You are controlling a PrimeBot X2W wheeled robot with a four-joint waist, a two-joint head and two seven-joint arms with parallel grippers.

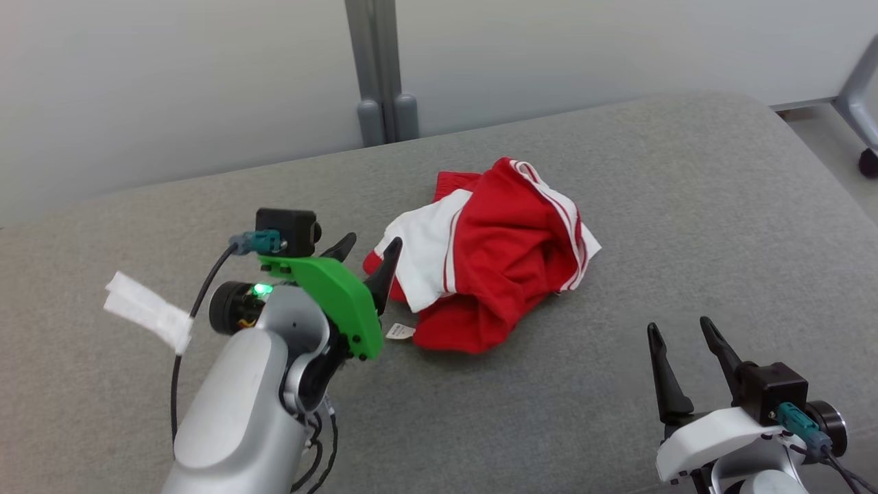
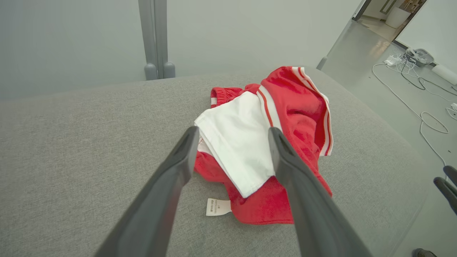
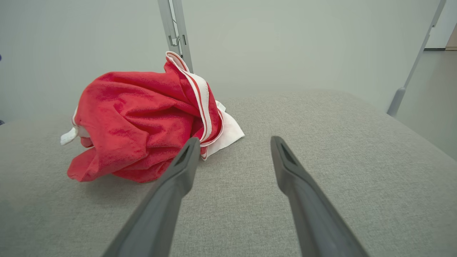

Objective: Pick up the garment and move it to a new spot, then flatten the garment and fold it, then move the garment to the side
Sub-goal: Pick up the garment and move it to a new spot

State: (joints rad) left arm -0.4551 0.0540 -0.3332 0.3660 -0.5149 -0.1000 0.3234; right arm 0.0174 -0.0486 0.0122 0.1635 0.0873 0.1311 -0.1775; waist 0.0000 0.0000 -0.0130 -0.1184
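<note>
A crumpled red and white garment (image 1: 494, 254) lies in a heap near the middle of the grey padded table (image 1: 686, 206). A small white label (image 1: 400, 331) sticks out at its near edge. My left gripper (image 1: 370, 248) stands open just left of the heap, its fingers close to the white part. Seen from the left wrist, the garment (image 2: 296, 107) lies right ahead between the two spread fingers (image 2: 178, 167). My right gripper (image 1: 679, 333) is open at the lower right, well apart from the cloth. Through the right wrist camera the garment (image 3: 135, 121) sits to the left of the fingers (image 3: 185, 164).
A strip of white tape (image 1: 147, 310) hangs off my left forearm. A grey post (image 1: 377, 68) stands behind the table's far edge, against a pale wall. Off the table's right side are floor, loose cables (image 2: 410, 92) and the wall panel's foot with a castor (image 1: 861, 103).
</note>
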